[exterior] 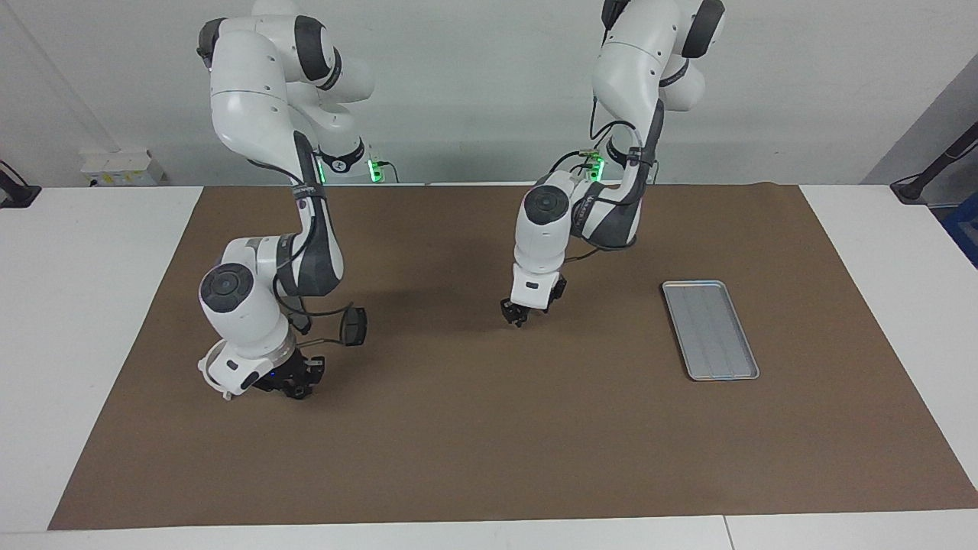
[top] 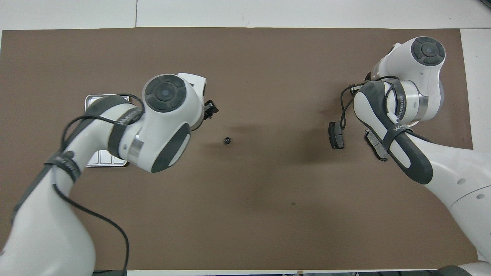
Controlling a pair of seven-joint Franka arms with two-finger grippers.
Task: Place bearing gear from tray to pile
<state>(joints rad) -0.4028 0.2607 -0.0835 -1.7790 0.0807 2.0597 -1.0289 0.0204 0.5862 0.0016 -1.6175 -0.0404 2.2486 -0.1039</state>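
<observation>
dark bearing gear [top: 227, 140] beside left tool [top: 210, 109] (apart)

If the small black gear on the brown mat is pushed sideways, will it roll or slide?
The bearing gear seems a ring lying flat, hole upward, so it would probably slide, not roll. The brown mat looks matte, so it likely stops soon. It is tiny compared with the left gripper, so presumably light and easily knocked aside.

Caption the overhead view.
Bearing gear on the mat mid-table, between tray and dark pads; left end effector over the mat near it, right end effector hidden under its arm.
</observation>
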